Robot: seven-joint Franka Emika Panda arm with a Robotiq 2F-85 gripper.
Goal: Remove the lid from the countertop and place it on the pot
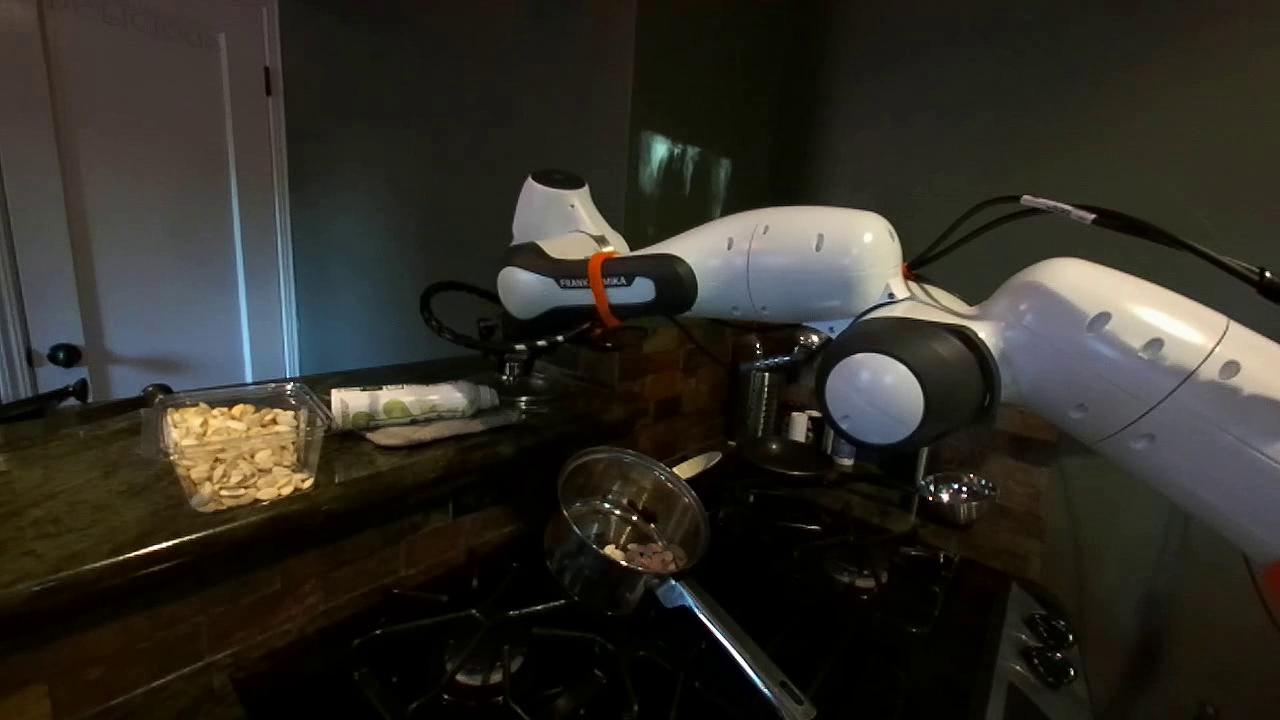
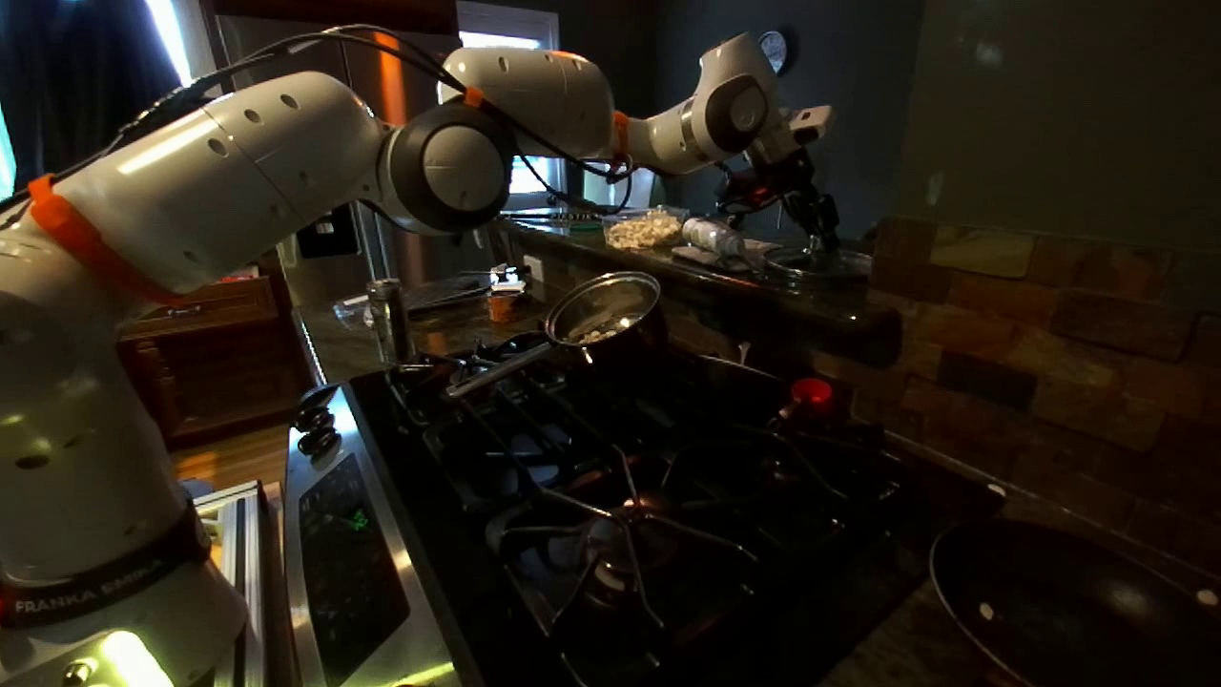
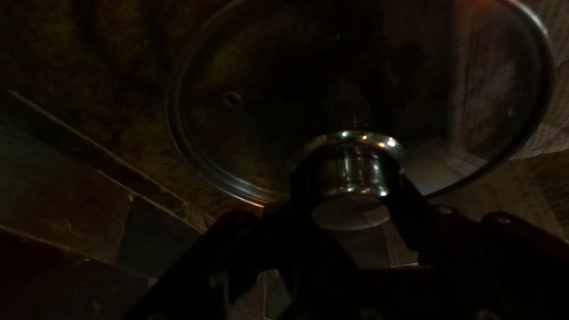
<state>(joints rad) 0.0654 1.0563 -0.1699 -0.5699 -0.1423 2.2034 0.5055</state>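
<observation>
Okay, gripper point(image 3: 349, 184) clasps the knob point(image 3: 355, 173) of the lid point(image 3: 355, 89), upper centre of the wrist view; can't tell if it's raised off the countertop point(image 2: 715, 277). In an exterior view the pot point(image 2: 630, 342) sits lower left of the gripper, handle point(image 2: 501, 372) pointing lower left, so the carry likely goes down-left.

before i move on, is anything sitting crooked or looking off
The shiny, long-handled steel pot looks askew on the black gas stove: in both exterior views it seems to lean down toward its handle, and the pale pieces inside lie toward that side. Dim light makes spills hard to judge.
</observation>
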